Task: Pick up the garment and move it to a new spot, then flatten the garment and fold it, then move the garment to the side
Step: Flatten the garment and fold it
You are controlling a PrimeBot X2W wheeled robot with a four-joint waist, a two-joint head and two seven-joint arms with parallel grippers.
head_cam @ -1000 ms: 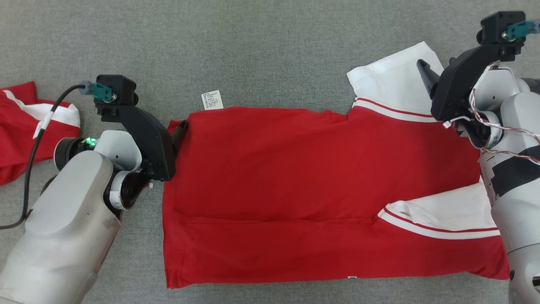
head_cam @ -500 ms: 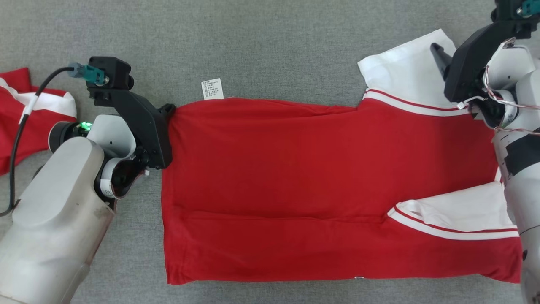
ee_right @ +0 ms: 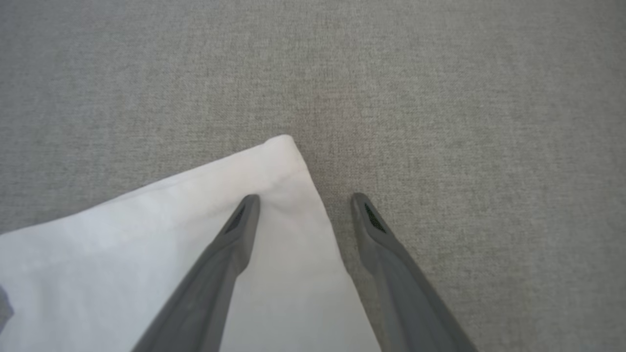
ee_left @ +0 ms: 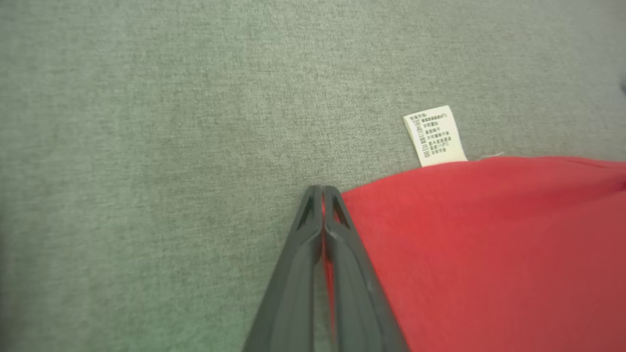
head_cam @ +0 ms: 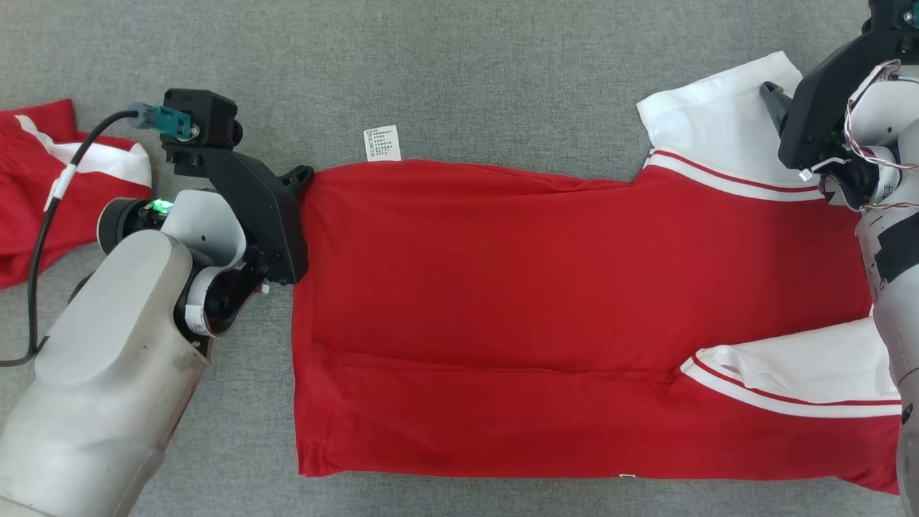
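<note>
A red garment (head_cam: 538,287) with white sleeves lies spread flat on the grey surface. My left gripper (head_cam: 305,174) is at its far left corner. In the left wrist view the left gripper (ee_left: 320,191) is shut, with a sliver of red cloth (ee_left: 440,254) pinched between the fingers. My right gripper (head_cam: 779,100) hovers over the far white sleeve (head_cam: 718,122). Seen from the right wrist, the right gripper (ee_right: 305,197) is open and straddles the sleeve's (ee_right: 146,244) outer edge near its corner: one finger over the cloth, the other over bare surface.
A white care label (head_cam: 382,143) sticks out from the garment's far edge, also seen as a label (ee_left: 435,134) beside my left fingers. Another red and white garment (head_cam: 29,194) lies crumpled at the far left. A second white sleeve (head_cam: 804,373) is folded in at the near right.
My left gripper has shut on the garment's far left corner. The head camera has shifted, so the whole picture has slid. The right gripper stays open over the sleeve.
</note>
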